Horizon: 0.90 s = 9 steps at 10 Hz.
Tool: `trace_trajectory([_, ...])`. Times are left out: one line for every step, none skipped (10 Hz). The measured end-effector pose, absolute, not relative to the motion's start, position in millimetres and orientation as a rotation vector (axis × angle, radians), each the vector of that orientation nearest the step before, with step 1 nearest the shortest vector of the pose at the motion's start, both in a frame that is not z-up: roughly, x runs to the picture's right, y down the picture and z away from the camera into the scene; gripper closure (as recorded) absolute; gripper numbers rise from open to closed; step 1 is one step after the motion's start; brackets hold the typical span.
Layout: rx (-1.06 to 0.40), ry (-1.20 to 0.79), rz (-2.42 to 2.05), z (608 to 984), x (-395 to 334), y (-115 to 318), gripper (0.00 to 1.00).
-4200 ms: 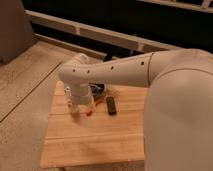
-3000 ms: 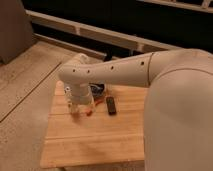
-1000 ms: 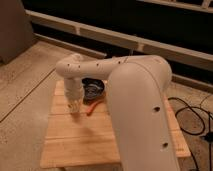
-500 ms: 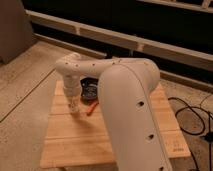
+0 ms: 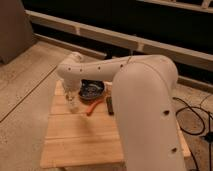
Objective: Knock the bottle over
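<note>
The bottle (image 5: 74, 104) is a faint, clear, glassy shape standing on the left part of the wooden table (image 5: 75, 142). My gripper (image 5: 71, 94) hangs down from the white wrist at the table's back left. It is right above and against the bottle's top, partly hiding it. The large white arm reaches in from the lower right and covers the right side of the table.
A dark round dish (image 5: 92, 90) with things in it sits at the table's back middle. An orange-handled tool (image 5: 94, 107) and a small black rectangular gadget (image 5: 109, 105) lie right of the bottle. Black cables (image 5: 196, 116) trail on the floor at right.
The arm has swung closer and now fills more of the right side. The gripper has stayed over the bottle at the table's back left; the bottle still seems upright.
</note>
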<state>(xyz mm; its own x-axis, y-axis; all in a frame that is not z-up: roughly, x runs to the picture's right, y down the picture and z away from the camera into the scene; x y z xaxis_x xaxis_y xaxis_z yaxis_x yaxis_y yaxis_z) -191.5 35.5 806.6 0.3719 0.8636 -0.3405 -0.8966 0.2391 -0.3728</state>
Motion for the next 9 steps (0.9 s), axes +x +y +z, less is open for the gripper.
trace_trajectory([-0.566, 0.046, 1.199, 800.4, -191.2, 42.0, 1.0])
trace_trajectory([-0.574, 0.038, 1.198, 796.1, -188.2, 48.1, 1.0])
trace_trajectory([-0.575, 0.036, 1.197, 795.0, -186.2, 50.5, 0.99])
trace_trajectory([-0.577, 0.036, 1.197, 794.6, -186.9, 50.8, 0.94])
trace_trajectory([-0.579, 0.035, 1.195, 793.9, -189.3, 51.7, 0.84])
trace_trajectory([-0.578, 0.034, 1.194, 794.0, -189.1, 51.3, 0.75])
trace_trajectory([-0.579, 0.035, 1.196, 793.9, -188.6, 51.3, 0.62])
trace_trajectory([-0.579, 0.034, 1.194, 793.8, -189.6, 51.5, 0.52])
trace_trajectory([-0.58, 0.033, 1.194, 793.4, -190.4, 51.5, 0.44])
